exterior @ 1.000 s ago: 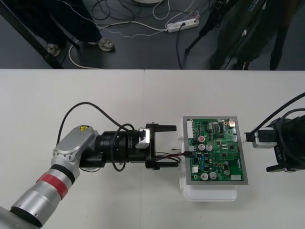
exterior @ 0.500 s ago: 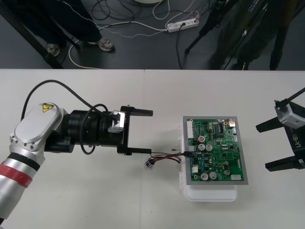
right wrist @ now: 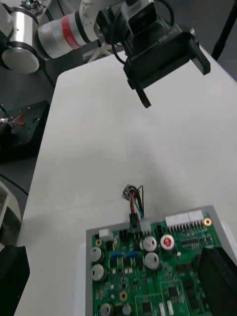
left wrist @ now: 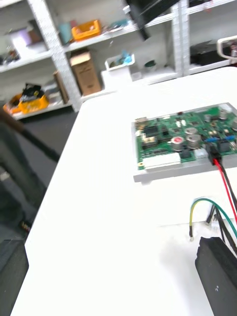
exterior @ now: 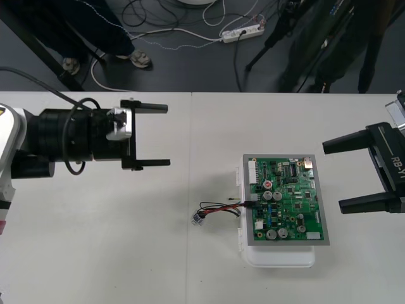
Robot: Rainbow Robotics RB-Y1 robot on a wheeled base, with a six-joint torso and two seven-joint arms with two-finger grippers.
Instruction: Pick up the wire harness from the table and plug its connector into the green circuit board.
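Observation:
The green circuit board (exterior: 288,199) sits on its white base right of the table's middle. The harness's black plug (exterior: 252,204) sits in a connector on the board's left edge. Its red, black and green wires (exterior: 218,209) trail left across the table to the metal socket (exterior: 197,218). My left gripper (exterior: 166,135) hangs open well to the left of the harness and farther back, holding nothing. My right gripper (exterior: 333,176) is open just right of the board. The right wrist view shows the plug (right wrist: 133,219) at the board (right wrist: 163,276), with the left gripper (right wrist: 175,86) beyond it.
The white base (exterior: 278,256) juts out past the board's near side. In the left wrist view the wires (left wrist: 224,182) lie between my own finger (left wrist: 217,271) and the board (left wrist: 182,136). The table's far edge runs close behind the left gripper.
The left gripper has drawn back from the board, leftward and toward the far edge, leaving the harness on the table. The right gripper has turned, its spread fingers now pointing toward the board.

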